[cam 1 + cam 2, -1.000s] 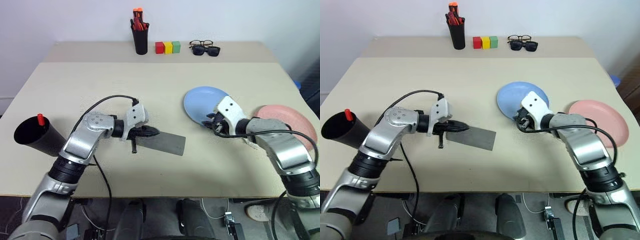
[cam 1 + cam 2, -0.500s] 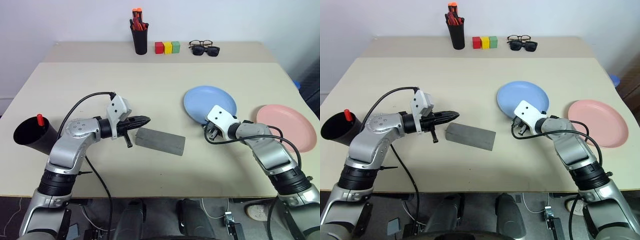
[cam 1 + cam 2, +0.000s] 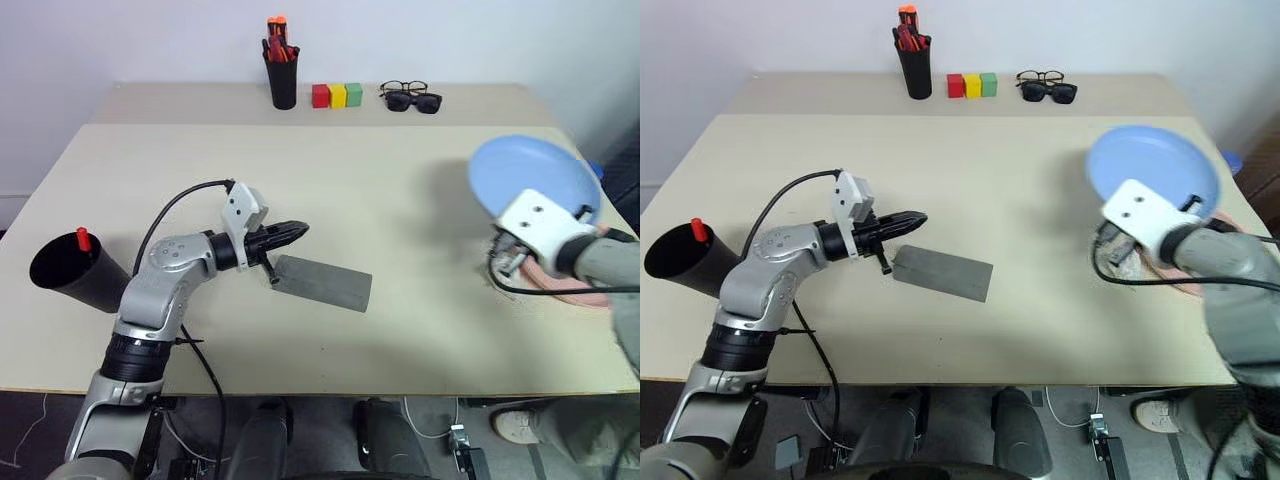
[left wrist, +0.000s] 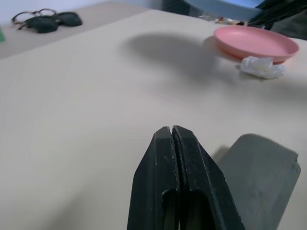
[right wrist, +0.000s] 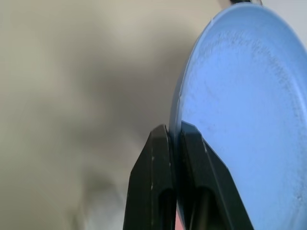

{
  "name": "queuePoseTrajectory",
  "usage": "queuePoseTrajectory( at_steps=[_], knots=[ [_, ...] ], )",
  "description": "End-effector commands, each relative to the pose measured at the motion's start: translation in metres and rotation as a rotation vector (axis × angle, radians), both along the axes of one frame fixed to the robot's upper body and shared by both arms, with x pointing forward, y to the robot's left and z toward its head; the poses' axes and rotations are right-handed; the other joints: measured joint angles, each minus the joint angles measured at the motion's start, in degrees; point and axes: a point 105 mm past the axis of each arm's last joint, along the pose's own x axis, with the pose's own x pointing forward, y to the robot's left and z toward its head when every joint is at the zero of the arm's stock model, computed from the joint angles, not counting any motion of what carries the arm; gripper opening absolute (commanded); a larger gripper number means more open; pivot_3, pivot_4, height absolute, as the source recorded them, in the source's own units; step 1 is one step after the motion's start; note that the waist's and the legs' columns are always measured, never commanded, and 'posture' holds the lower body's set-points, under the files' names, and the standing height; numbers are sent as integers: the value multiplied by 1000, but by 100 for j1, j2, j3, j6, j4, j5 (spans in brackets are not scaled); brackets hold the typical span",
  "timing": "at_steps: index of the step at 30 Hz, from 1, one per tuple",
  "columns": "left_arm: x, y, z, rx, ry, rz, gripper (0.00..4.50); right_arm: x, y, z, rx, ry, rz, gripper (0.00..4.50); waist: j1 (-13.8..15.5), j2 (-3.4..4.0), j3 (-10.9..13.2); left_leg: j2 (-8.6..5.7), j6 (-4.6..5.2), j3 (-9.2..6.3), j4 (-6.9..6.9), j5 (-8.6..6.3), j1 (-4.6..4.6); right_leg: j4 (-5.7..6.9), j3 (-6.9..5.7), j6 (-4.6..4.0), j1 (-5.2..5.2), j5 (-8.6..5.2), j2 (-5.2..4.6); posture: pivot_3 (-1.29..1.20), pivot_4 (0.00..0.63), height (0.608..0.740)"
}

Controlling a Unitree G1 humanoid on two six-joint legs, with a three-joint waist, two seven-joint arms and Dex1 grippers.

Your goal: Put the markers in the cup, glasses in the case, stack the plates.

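Right pincer (image 5: 173, 139) pinches the blue plate's (image 3: 535, 175) rim, aloft at three o'clock above the pink plate (image 4: 254, 42); thin grip risks slipping. Left pincer (image 4: 171, 139) pressed together beside the case (image 3: 322, 283).

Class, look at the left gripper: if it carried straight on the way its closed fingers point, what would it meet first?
Probably nothing soon. The left gripper points level across bare table, passing beside the grey case, toward the table's right edge far off. Depth is uncertain.
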Motion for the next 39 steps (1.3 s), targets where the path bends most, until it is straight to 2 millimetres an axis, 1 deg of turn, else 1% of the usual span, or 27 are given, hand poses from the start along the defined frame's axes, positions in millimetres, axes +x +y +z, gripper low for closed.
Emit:
queuePoseTrajectory(
  at_steps=[1, 3, 5, 8, 9, 11, 16, 18, 20, 21, 22, 23, 25, 28, 30, 32, 34, 36, 37, 39],
  knots=[
    [1, -10, 7, -10, -43, -44, 0, -12, -5, 6, 0, -6, -17, 1394, -23, 1, 0, 0, 0, 2, 1, 0, 3, 0, 1, 0, 3, 0, -1, 0, 150, 740],
    [3, -12, 7, -10, -46, -45, 0, -18, 9, -1, 60, 28, 29, 2339, -67, 4, -1, 1, 0, 6, 2, 0, 6, 1, 4, 0, 3, 0, 0, 0, 150, 740],
    [3, -13, 8, -11, -51, -47, 0, -22, 17, -7, 96, 53, 58, 2339, -67, 9, -4, 5, 0, 4, 1, 0, 10, 4, 4, 0, 4, 0, 4, 0, 150, 740],
    [1, -11, 8, -16, -52, -44, 0, -29, 23, -29, 90, 127, 86, 2339, -17, 7, -3, 4, 0, 2, 2, 0, 8, 1, 3, 0, 8, 0, 4, 0, 150, 740],
    [0, -11, 8, -16, -50, -44, 0, -29, 22, -34, 87, 134, 80, 2339, -11, 7, -3, 2, 0, 2, 3, 0, 7, -3, 3, 1, 10, 0, 1, 0, 150, 740],
    [-1, -9, 7, -15, -47, -40, 0, -23, 17, -44, 83, 121, 41, 2339, -8, 7, -4, 0, 0, 2, 4, 0, 6, -7, 3, 2, 12, 0, -1, 0, 150, 740],
    [-4, -9, 6, -17, -44, -34, 0, -9, 0, -58, 59, 85, -46, 2339, -18, 7, -4, 0, 0, 2, 3, 0, 8, -4, 2, 1, 10, 0, -1, 0, 150, 740],
    [-7, -9, 5, -18, -40, -40, 0, -8, -5, -62, 27, 90, -56, 1829, -14, 7, -4, 1, 0, 2, 3, 0, 8, -4, 2, 1, 10, 0, -1, 0, 150, 740],
    [-8, -10, 5, -21, -34, -43, 0, -8, -4, -62, 26, 84, -54, 1144, -17, 7, -4, 1, 0, 2, 2, 0, 8, -4, 2, 1, 10, 0, -1, 0, 150, 740],
    [-8, -11, 4, -23, -31, -44, 0, -7, -2, -61, 32, 76, -51, 581, -18, 7, -4, 1, 0, 2, 2, 0, 8, -4, 2, 1, 11, 0, -1, 0, 150, 740],
    [-8, -11, 4, -25, -28, -44, 0, -6, -1, -60, 36, 71, -49, 128, -19, 7, -4, 1, 0, 2, 3, 0, 8, -4, 2, 1, 11, 0, -1, 0, 150, 740],
    [-8, -11, 4, -26, -27, -44, 0, -6, 0, -59, 39, 65, -47, 57, -17, 7, -4, 1, 0, 2, 3, 0, 8, -4, 2, 1, 11, 0, -1, 0, 150, 740],
    [-8, -12, 4, -30, -23, -44, 0, -5, 2, -52, 33, 35, -41, 57, -16, 7, -4, 1, 0, 1, 3, 0, 8, -4, 2, 1, 11, 0, -1, 0, 150, 740],
    [-7, -11, 5, -36, -24, -38, 0, -6, 4, -32, 8, -11, -27, 57, -16, 8, -4, 1, 0, 1, 3, 0, 8, -4, 2, 1, 11, 0, -1, 0, 150, 740],
    [-6, -10, 5, -39, -24, -34, 0, -4, 1, -16, 7, -56, -52, 57, -23, 8, -4, 1, 0, 1, 3, 0, 8, -4, 2, 1, 11, 0, 0, 0, 150, 740],
    [-5, -8, 5, -47, -20, -28, 0, -2, -9, 6, -5, -108, -90, 57, -21, 8, -4, 1, 0, 1, 3, 0, 8, -4, 2, 1, 11, 0, -1, 0, 150, 740],
    [-5, -7, 5, -51, -18, -27, 0, -2, -13, 18, 8, -123, -95, 57, -7, 8, -3, 0, 0, 2, 4, 0, 8, -5, 2, 1, 11, 0, -1, 0, 150, 740],
    [-4, -9, 5, -52, -19, -27, 0, -4, -7, 19, 64, -103, -64, 567, -6, 7, -4, 1, 0, 0, 1, 0, 7, -7, 0, 1, 12, -1, 0, 0, 150, 740],
    [-4, -9, 5, -54, -18, -26, 0, -5, -8, 18, 61, -99, -65, 836, -6, 7, -4, 1, 0, -1, 1, 0, 7, -8, 0, 1, 13, -1, 0, 0, 150, 740],
    [-4, -10, 5, -56, -18, -25, 0, -6, -14, 15, 39, -89, -85, 1839, -6, 7, -4, 1, 0, 0, 1, 0, 7, -8, 0, 1, 13, -1, -1, 0, 150, 740]
  ],
)
